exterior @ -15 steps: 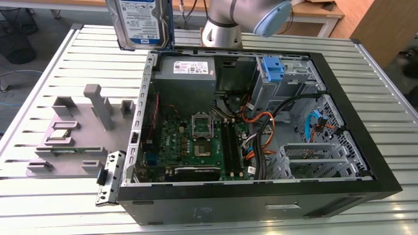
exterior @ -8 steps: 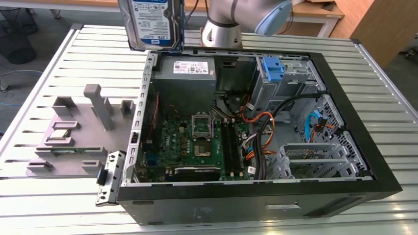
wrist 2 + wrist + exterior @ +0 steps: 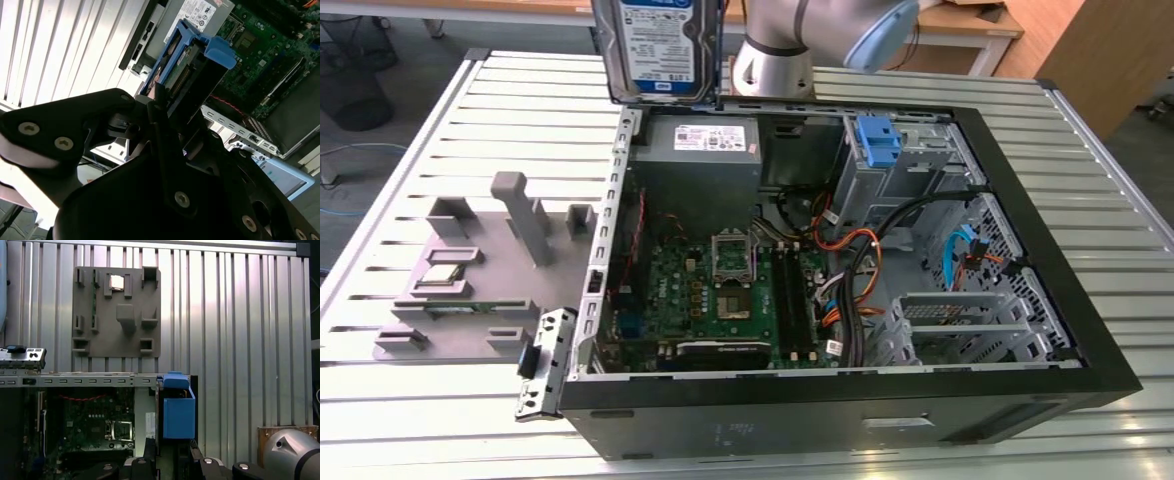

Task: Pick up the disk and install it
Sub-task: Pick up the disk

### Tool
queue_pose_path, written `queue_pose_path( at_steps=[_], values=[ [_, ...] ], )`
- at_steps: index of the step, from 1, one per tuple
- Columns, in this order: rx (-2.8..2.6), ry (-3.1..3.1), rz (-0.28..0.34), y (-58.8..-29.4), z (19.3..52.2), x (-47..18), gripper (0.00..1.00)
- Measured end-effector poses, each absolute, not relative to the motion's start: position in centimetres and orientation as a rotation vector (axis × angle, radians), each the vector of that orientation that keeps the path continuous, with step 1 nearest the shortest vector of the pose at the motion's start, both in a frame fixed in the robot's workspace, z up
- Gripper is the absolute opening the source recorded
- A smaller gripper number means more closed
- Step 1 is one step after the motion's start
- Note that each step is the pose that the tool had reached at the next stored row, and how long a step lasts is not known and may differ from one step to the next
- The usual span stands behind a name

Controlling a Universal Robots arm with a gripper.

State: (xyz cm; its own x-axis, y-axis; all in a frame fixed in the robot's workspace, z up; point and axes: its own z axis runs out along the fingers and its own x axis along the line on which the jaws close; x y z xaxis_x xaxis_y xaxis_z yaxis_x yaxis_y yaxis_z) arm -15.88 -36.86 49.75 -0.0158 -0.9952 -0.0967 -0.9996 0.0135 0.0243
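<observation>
Clamping the disk (image 3: 660, 45) tight in its closed jaws, the gripper (image 3: 159, 107) hung over the open computer case (image 3: 854, 395) edge, mid-carry, I judged, with squaring-up to the drive cage (image 3: 927, 160) needed next.

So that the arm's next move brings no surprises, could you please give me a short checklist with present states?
1. Disk held by gripper: ok, upright.
2. Disk off the table: ok, above the case edge.
3. Side of case open: ok.
4. Free bay in cage: cannot tell.
5. Cables clear of cage: not ok, they run close beside it.
</observation>
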Motion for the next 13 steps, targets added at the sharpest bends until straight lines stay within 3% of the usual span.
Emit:
queue_pose_path(
  at_steps=[13],
  values=[
    [-2.167, 2.199, 0.133, -36.9, 49.7, -13.6, 0.35]
  ],
)
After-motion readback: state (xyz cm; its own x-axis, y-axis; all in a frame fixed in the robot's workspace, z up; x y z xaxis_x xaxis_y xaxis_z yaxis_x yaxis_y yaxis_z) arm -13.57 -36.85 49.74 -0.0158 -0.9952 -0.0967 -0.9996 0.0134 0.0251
